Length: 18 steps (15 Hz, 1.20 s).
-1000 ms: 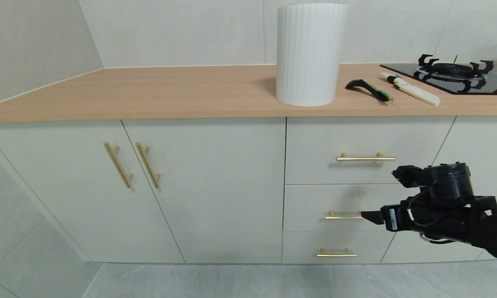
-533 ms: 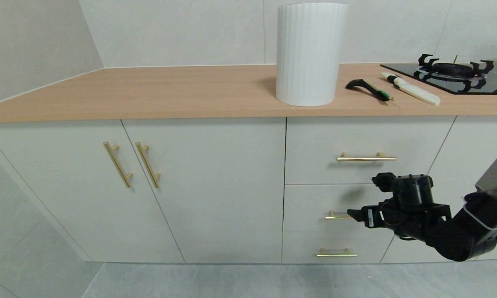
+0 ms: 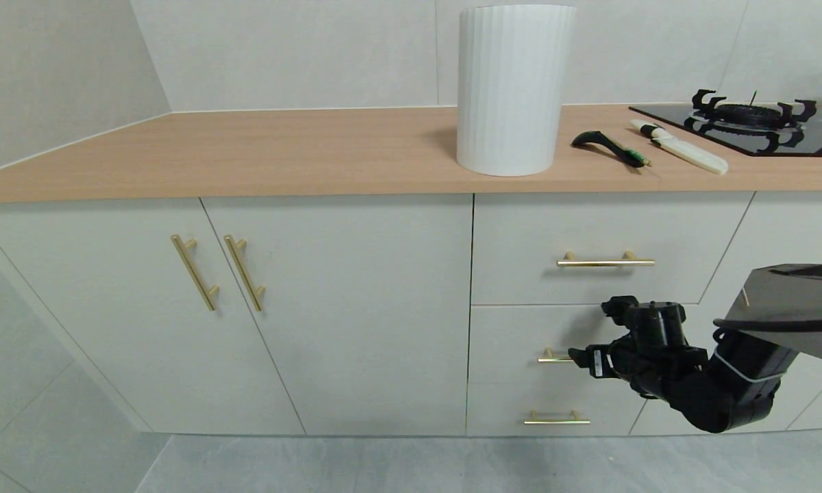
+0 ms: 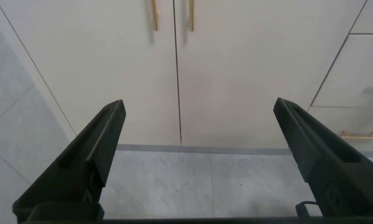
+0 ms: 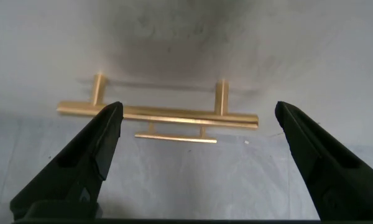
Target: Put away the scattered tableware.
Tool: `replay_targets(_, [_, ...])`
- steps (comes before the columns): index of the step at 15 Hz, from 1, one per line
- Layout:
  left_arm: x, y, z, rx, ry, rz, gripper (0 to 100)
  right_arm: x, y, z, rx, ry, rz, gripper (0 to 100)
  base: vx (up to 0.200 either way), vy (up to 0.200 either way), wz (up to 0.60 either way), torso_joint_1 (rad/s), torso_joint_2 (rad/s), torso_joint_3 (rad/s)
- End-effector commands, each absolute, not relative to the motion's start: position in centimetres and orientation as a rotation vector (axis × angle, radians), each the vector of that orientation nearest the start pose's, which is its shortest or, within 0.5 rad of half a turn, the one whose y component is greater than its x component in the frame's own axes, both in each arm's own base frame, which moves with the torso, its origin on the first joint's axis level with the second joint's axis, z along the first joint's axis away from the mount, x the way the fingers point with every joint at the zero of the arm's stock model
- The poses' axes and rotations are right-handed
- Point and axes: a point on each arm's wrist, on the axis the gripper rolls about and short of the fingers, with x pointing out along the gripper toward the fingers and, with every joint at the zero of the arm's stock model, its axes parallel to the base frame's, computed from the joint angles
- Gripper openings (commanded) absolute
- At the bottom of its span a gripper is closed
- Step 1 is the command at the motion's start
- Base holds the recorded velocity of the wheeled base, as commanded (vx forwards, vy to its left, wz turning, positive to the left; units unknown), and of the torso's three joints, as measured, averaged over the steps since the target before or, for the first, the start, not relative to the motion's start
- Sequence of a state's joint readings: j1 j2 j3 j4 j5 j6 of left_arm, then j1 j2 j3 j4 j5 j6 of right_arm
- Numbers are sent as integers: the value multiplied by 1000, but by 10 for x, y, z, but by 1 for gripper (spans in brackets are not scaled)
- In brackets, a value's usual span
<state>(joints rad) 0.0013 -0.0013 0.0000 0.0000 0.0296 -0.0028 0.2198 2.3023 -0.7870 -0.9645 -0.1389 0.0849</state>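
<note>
Far left, the left gripper [image 4: 199,106] hangs low with its jaws spread wide and nothing between them, facing the bottom of the double cabinet doors [image 4: 177,68] and the floor [image 4: 193,180]. Those doors [image 3: 246,315] sit under the left half of the surface [image 3: 281,147], and their two gold bar handles [image 3: 193,272] sit side by side at the seam.

A tall white ribbed container [image 3: 512,89] stands upright a bit right of the middle, close to the front edge.

Under it is a stack of three drawers. The right gripper [image 3: 579,356] is up against the middle drawer handle [image 3: 555,357]. From the wrist you can see its jaws are wide apart with that gold bar [image 5: 158,114] running across between them, not clamped.

The tableware is all on the surface, between the container and the stove [image 3: 746,123]. First is the black tool [image 3: 609,148], lying flat just right of the container. Its long axis runs diagonally, with the curved black end toward the back-left and the green end toward the front edge. Next to it but not touching is the white knife [image 3: 681,146], lying roughly parallel. The end with the black band points to the back-left by the stove's corner, and the long white end points front-right.
</note>
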Motion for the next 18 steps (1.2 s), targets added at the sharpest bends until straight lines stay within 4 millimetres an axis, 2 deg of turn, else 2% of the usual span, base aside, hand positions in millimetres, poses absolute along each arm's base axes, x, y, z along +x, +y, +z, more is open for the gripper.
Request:
replay_targets(1, [-23,1,75,-3,0,32,100,370,79,-9,-17,552,53,100,0,0,0,0,0,0])
replay_targets(8, [-23,1,75,-3,0,31,100,377,81,-14,-17,547,55,100,0,0,0,0,0,0])
replay_targets(12, [-23,1,75,-3,0,32,100,377,81,-28,-26,580,52,100,0,0,0,0,0,0])
replay_targets(18, [-23,1,75,-3,0,32,100,374,81,-26,-29,591,52,100,0,0,0,0,0,0])
